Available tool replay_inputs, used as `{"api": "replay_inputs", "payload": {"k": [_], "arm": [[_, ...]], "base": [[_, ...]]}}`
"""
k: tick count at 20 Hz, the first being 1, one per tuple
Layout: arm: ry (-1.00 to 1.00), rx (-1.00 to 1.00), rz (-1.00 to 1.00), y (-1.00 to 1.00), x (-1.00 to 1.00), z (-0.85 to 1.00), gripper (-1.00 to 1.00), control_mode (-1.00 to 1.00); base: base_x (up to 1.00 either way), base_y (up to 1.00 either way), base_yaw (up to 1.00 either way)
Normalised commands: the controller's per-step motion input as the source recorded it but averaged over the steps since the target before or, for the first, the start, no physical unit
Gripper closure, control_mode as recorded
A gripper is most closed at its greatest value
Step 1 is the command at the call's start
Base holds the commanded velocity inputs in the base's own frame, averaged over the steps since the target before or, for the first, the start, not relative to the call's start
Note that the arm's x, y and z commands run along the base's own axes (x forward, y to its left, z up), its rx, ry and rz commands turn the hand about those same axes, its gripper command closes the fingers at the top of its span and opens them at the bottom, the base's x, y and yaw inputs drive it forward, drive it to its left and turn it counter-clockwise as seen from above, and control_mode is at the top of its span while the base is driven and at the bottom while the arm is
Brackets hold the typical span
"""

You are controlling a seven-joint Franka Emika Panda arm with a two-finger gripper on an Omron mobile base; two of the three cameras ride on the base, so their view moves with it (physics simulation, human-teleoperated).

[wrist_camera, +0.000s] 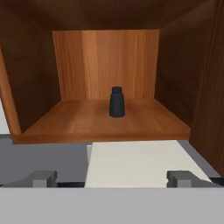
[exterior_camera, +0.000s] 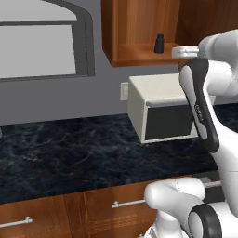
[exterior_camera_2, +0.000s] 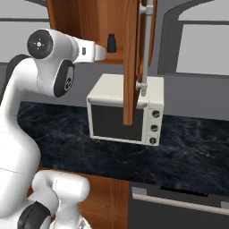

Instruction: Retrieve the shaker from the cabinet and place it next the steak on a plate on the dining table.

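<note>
- The shaker (wrist_camera: 116, 102) stood upright at frame centre on the open cabinet (wrist_camera: 105, 118) shelf, above the microwave (exterior_camera_2: 125, 114).
- The gripper (wrist_camera: 113, 177) was spread, empty, well short of it.

The arm (exterior_camera_2: 27, 120) is glossy white with rounded, bulbous links. Dark grey-black bands and caps mark its joints, one round cap showing a small central dot. Two small grey fingertips (wrist_camera: 41, 178) are blocky.

Black tapered shaker (wrist_camera: 116, 102) upright on shelf of open wooden cabinet (wrist_camera: 105, 61)
</note>
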Motion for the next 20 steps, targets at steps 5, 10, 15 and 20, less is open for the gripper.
{"api": "replay_inputs", "payload": {"k": [5, 10, 15, 20], "arm": [[0.00, 0.00, 0.00, -0.05, 0.55, 0.00, -1.00, -1.00], [0.00, 0.00, 0.00, -0.07, 0.53, 0.00, -1.00, -1.00], [0.00, 0.00, 0.00, -0.07, 0.45, 0.00, -1.00, -1.00], [0.00, 0.00, 0.00, -0.05, 0.47, 0.00, -1.00, -1.00]], "base": [[0.00, 0.00, 0.00], [0.00, 0.00, 0.00], [0.00, 0.00, 0.00], [0.00, 0.00, 0.00]]}}
